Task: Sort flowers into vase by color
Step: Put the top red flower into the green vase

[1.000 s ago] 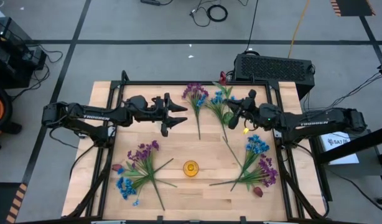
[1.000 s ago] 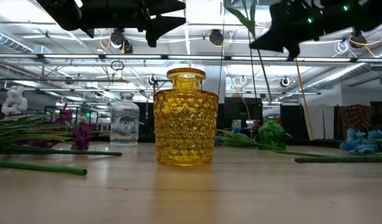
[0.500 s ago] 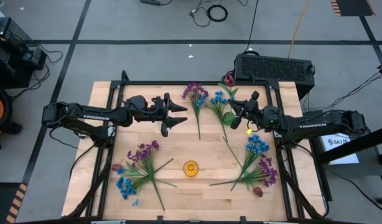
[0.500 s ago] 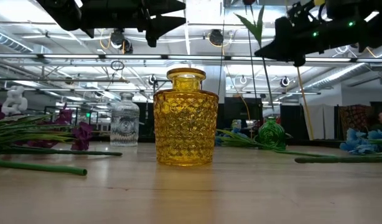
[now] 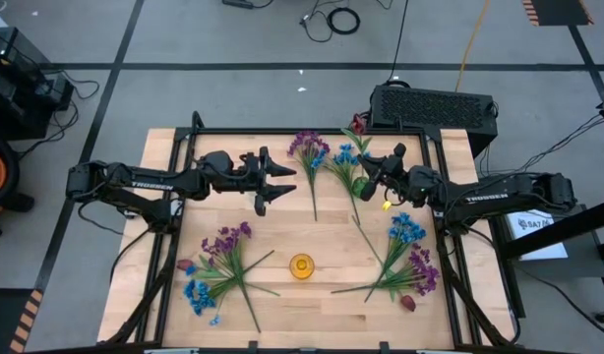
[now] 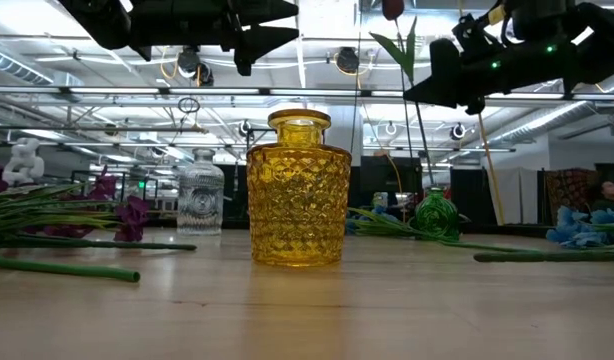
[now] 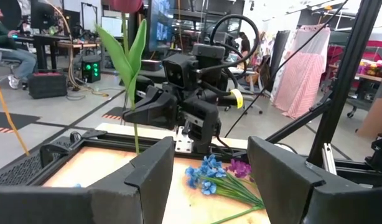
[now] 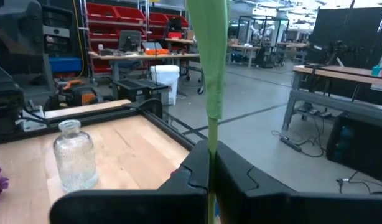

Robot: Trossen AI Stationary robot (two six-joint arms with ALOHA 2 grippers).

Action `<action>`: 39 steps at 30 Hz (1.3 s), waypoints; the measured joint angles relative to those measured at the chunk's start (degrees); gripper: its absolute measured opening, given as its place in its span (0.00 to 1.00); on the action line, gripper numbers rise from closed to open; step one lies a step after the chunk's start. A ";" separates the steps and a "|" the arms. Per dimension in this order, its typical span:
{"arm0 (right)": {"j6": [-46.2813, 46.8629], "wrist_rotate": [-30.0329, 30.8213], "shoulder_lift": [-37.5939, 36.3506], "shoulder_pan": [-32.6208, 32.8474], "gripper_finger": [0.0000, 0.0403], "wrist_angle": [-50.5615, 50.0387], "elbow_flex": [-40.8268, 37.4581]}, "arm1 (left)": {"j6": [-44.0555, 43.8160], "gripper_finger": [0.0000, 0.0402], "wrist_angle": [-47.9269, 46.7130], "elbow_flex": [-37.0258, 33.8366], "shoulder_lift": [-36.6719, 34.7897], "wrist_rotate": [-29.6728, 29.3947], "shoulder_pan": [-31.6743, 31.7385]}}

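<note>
My right gripper (image 5: 365,183) hovers over the far right of the table, shut on a dark red tulip (image 7: 125,5) that stands upright. The tulip's blossom (image 6: 392,8) is above the gripper. Its thin stem (image 6: 419,150) runs down toward the green vase (image 6: 436,215); I cannot tell whether the tip is inside. A yellow vase (image 5: 301,265) stands near the middle front and a clear vase (image 6: 200,192) farther back. My left gripper (image 5: 279,187) hangs open over the far left middle, holding nothing. My right gripper pinches the tulip's green stem (image 8: 211,163) between its two shut fingers, below the long leaf (image 8: 209,62). The fingers point level and lie across the stem. The tulip stands upright, blossom on top, with the lower stem hanging below the fingers.
Loose sprigs lie in three bunches. Purple and blue ones (image 5: 312,152) are at the far middle, purple and blue ones (image 5: 221,264) at the near left, and blue, purple and one red (image 5: 408,258) at the near right. A black frame (image 5: 184,147) rims the table.
My right gripper has sunk a little with the tulip, which stays upright. The blossom now shows at the top of the low view. My left arm has kept still.
</note>
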 joint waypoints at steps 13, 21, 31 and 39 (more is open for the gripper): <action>-0.49 -0.23 0.00 -2.31 0.00 0.60 0.00 | 0.00 0.53 -0.02 -0.02 0.00 0.00 0.00; 0.97 -0.37 0.00 -2.34 0.01 -2.56 0.00 | 0.02 0.53 -0.02 -0.02 0.02 0.00 0.00; 4.14 -0.36 0.00 -2.34 0.02 -5.38 0.02 | 0.00 0.53 -0.02 -0.02 0.02 0.01 0.00; 5.94 -0.36 0.00 -2.34 0.03 -7.98 0.02 | 0.00 0.53 -0.02 -0.02 0.02 0.02 0.00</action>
